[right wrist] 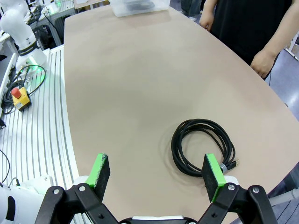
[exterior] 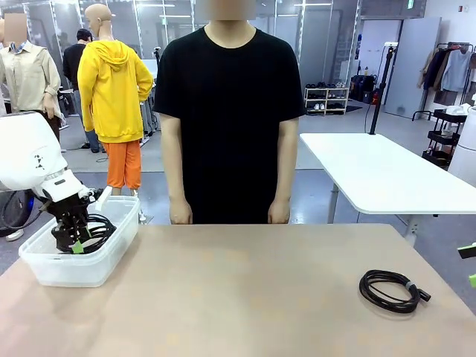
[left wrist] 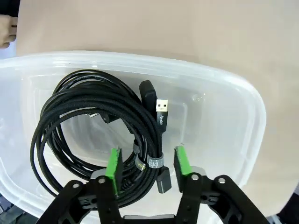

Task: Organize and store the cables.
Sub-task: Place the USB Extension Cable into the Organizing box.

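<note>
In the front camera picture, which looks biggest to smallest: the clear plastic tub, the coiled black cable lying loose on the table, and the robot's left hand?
1. Clear plastic tub, clearly largest.
2. Coiled black cable on the table.
3. Left hand, open over the tub. It is partly hidden by the tub wall, so its place against the cable is unsure.

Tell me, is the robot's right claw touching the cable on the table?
Apart. In the right wrist view the open right gripper hangs above the table, with one of its green pads overlapping the edge of the coiled cable in the picture but well above it.
</note>
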Tool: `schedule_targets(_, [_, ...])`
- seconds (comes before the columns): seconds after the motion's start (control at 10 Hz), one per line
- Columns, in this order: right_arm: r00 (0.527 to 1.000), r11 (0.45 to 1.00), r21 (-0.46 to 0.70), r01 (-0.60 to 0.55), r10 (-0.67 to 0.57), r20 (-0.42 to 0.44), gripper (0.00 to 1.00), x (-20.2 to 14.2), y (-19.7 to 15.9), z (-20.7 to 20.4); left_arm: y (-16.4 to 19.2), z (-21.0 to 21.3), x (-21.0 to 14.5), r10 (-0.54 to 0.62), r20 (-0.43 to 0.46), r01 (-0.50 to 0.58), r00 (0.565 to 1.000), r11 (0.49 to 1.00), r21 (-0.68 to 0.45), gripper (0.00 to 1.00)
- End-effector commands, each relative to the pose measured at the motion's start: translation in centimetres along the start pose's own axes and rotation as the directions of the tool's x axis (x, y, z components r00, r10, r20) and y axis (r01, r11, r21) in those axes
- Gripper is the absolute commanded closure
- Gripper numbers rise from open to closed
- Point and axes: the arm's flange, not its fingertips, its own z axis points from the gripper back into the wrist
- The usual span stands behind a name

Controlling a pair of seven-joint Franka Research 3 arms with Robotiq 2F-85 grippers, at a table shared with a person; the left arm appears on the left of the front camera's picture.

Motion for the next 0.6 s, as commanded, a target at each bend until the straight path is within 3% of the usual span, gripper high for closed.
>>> schedule_targets(0.0, [1.000,1.000,-0.007,0.007,-0.007,0.018,0.00,0.2,-0.1,0.0,-0.1,0.8,-0.2,0.019,0.001,-0.019,1.000,1.000,0.009,0.00])
schedule_targets(0.5, [1.000,1.000,-0.007,0.007,-0.007,0.018,0.00,0.2,-0.1,0.0,-1.4,2.4,-0.1,0.028,0.002,-0.028,1.000,0.998,0.048,0.00])
